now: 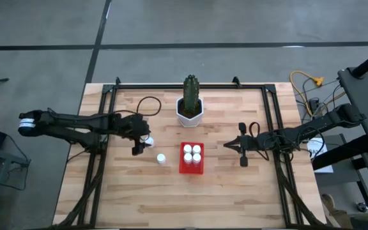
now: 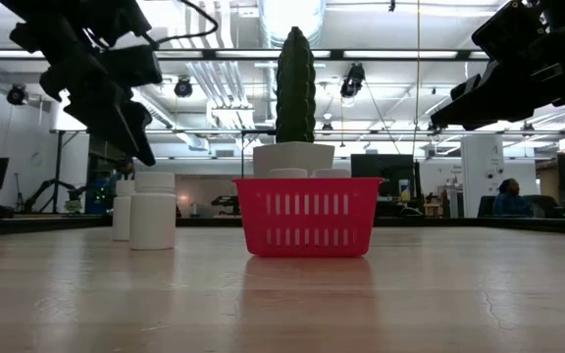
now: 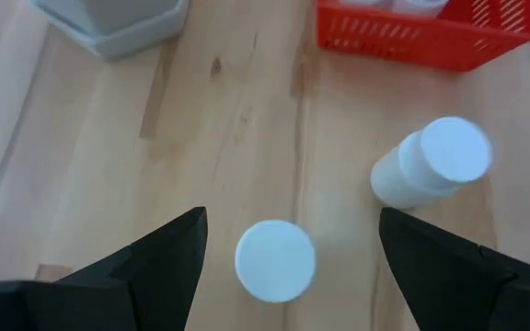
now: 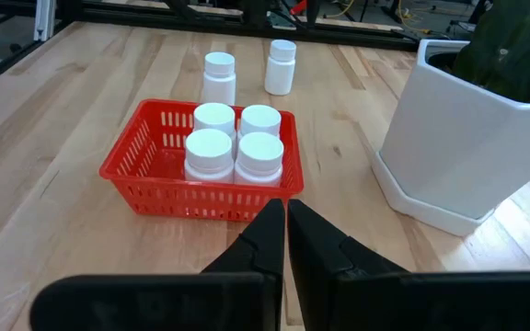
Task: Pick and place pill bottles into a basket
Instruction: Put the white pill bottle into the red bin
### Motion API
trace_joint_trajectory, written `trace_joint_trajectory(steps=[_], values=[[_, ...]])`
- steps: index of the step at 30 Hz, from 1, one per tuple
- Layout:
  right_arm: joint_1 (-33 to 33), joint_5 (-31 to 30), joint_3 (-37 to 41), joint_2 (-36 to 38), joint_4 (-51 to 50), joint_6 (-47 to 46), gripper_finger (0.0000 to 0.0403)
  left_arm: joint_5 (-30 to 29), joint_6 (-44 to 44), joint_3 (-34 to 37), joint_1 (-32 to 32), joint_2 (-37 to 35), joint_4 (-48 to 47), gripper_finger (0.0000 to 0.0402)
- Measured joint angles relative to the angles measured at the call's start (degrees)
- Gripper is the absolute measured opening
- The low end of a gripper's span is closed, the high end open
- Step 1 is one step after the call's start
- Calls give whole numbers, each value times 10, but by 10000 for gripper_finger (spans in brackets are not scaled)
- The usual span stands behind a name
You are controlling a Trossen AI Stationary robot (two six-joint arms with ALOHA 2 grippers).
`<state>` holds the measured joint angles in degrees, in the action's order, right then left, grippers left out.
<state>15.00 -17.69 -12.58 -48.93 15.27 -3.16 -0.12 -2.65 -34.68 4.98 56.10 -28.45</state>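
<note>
A red basket (image 1: pixel 191 167) stands mid-table and holds several white pill bottles (image 4: pixel 236 138). Two more bottles stand upright on the wood to its left. My left gripper (image 3: pixel 292 217) is open and points down over one of them (image 3: pixel 275 260), a finger on each side of its cap, touching nothing. The other bottle (image 3: pixel 431 165) stands between it and the basket. In the low view my left gripper (image 2: pixel 130 127) hangs above both bottles (image 2: pixel 153 209). My right gripper (image 4: pixel 286 210) is shut and empty, hovering right of the basket (image 4: pixel 201 179).
A white pot with a green cactus (image 1: pixel 190 108) stands just beyond the basket, toward the far edge. A black metal frame (image 1: pixel 190 85) runs along the table's sides. Bare wood lies toward the near edge (image 1: pixel 184 204).
</note>
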Motion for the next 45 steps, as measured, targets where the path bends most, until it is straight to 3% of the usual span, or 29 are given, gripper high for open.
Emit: trace_joint_trajectory(steps=[19, 45], values=[[0, 1, 6, 0, 0, -14, 8, 5, 30, -61, 18, 148, -58, 302], [0, 1, 10, 0, 0, -24, 8, 5, 30, -77, 18, 181, -80, 302]])
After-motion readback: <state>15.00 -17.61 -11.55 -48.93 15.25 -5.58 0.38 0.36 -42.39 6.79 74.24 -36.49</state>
